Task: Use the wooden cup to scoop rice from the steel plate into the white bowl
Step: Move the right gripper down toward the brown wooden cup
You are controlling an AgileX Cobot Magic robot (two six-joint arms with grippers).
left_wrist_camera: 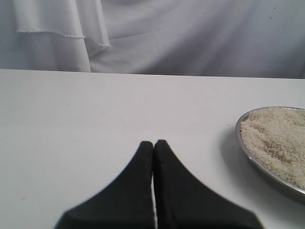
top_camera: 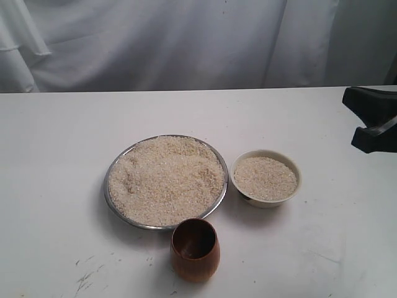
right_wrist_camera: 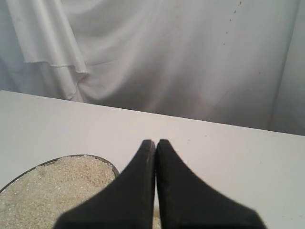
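Checking exterior view first: steel plate [top_camera: 107, 186] sits mid-table, wide, shallow, shiny silver with a thin raised rim. Rice [top_camera: 166, 177] fills it almost rim to rim, pale beige-white loose grains, surface uneven with a few dents. White bowl [top_camera: 265, 153] stands just beside the plate on the right-arm side, cream, thick rim, much smaller than the plate, and already holds the same grains to a bit under its rim. Wooden cup [top_camera: 195, 251] is upright at the plate's near edge, reddish-brown, barrel-shaped, dark inside, no handle; from this angle can't tell whether it touches the rim, nothing visible inside it. Table [top_camera: 56, 155] is white with some scuff marks near the front, white cloth [top_camera: 155, 43] hangs behind. Black arm part [top_camera: 375, 118] pokes in at the right edge, well apart from all three dishes

Left wrist view: left gripper [left_wrist_camera: 153, 143] has both black fingers pressed together, nothing between them, over bare table. Part of the plate's rim and rice shows off to one side, apart from the fingertips

Right wrist view: right gripper [right_wrist_camera: 156, 141] likewise closed and empty, fingers meeting along their length. Plate with rice lies below and beside them, partly hidden by the fingers; no contact visible
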